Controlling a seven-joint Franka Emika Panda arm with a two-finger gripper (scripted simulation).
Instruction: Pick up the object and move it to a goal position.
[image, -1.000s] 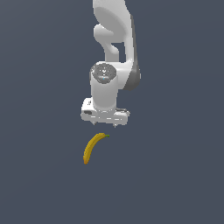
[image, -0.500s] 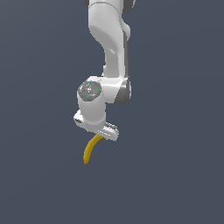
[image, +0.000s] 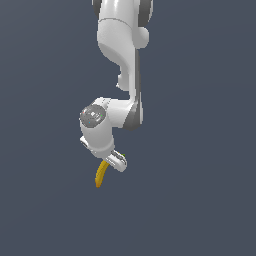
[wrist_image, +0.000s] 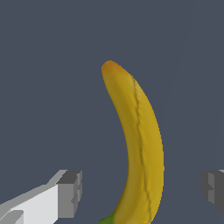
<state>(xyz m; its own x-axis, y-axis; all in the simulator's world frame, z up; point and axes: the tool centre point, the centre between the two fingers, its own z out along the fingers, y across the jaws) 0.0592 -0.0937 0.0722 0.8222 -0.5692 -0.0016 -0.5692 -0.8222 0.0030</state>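
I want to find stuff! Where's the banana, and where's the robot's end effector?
banana (wrist_image: 139, 144), wrist view, middle of its yellow body
end effector (wrist_image: 142, 190), wrist view, midway between its two open fingertips
banana (image: 100, 175), exterior view, its lower yellow part

This is no home, kitchen or workshop but a bare simulated scene. Both views show one flat, even slate-grey backdrop (image: 210, 150) with no walls, furniture, floor edge or horizon, and no shadows or texture on it. The glossy white jointed robot arm (image: 117, 55) has the smooth, plastic shading of a render, and the small curved yellow banana (wrist_image: 138, 144) shows a painted-on skin with a crisp dark seam. Nothing else furnishes the place.
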